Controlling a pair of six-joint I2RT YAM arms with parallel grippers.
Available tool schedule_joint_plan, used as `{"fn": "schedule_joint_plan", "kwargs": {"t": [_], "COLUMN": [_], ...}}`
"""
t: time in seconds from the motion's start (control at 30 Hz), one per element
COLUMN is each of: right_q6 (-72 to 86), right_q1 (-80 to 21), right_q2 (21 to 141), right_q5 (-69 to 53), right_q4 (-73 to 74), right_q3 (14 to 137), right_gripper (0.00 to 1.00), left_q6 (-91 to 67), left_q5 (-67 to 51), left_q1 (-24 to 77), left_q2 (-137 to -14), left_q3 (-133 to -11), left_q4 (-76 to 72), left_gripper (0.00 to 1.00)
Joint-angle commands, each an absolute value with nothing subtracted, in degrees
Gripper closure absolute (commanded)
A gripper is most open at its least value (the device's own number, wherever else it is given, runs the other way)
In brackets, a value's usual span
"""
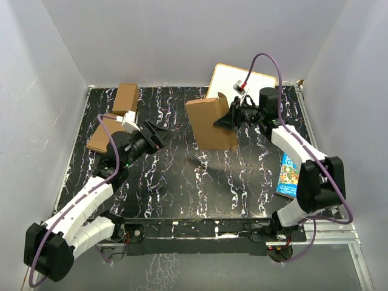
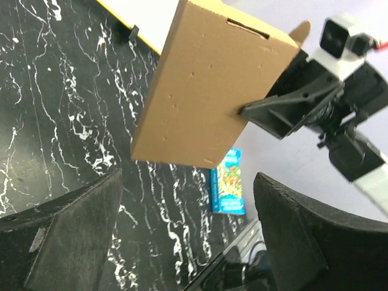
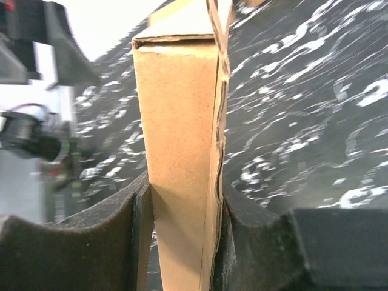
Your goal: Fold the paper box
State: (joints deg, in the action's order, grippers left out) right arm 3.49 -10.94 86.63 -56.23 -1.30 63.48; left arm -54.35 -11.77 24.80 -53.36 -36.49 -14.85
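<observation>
The paper box (image 1: 210, 122) is a plain brown cardboard mailer, folded up into a shallow closed form and held upright above the table's middle back. My right gripper (image 1: 225, 117) is shut on its right edge; in the right wrist view both fingers (image 3: 121, 230) press on the box's narrow side (image 3: 182, 151). In the left wrist view the box (image 2: 206, 91) hangs ahead with a slit near its top edge. My left gripper (image 1: 165, 137) is open and empty, left of the box and apart from it.
A whiteboard (image 1: 233, 82) with a wooden frame lies at the back right. A blue book (image 1: 290, 176) lies at the right edge. Two other brown cartons (image 1: 125, 97) (image 1: 103, 134) lie at the back left. Grey walls enclose the black marbled table (image 1: 182, 182).
</observation>
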Motion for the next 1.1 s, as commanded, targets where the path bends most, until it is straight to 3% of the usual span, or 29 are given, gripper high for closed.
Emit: {"fn": "schedule_joint_plan", "kwargs": {"t": [0.0,0.1,0.57,0.83,0.93,1.07], "right_q6": [26.2,34.5,35.7,14.0,11.1,8.6], "right_q1": [-10.4,-10.4,-11.0,-11.6,-11.6,-12.0], "right_q2": [90.8,92.1,107.4,108.4,106.6,105.3], "right_q5": [-70.9,-71.0,-67.6,-56.1,-51.5,-46.4], "right_q4": [-7.2,-16.8,-17.8,2.9,4.5,7.2], "right_q3": [62.2,56.7,54.2,59.5,58.7,59.1], "right_gripper": [0.74,0.73,0.69,0.31,0.26,0.25], "left_q6": [-47.9,-47.0,-47.2,-48.3,-47.9,-47.4], "left_q5": [-17.4,-18.6,-17.8,-17.2,-16.1,-15.0], "left_q1": [24.5,24.5,24.6,26.2,27.6,29.6], "left_q2": [-55.5,-57.3,-68.0,-77.9,-81.5,-85.4], "left_q3": [-34.9,-34.3,-32.8,-35.6,-37.6,-40.1], "left_q4": [-20.2,-19.6,-14.8,-12.8,-11.7,-12.3], "left_gripper": [0.13,0.13,0.14,0.15,0.15,0.17]}}
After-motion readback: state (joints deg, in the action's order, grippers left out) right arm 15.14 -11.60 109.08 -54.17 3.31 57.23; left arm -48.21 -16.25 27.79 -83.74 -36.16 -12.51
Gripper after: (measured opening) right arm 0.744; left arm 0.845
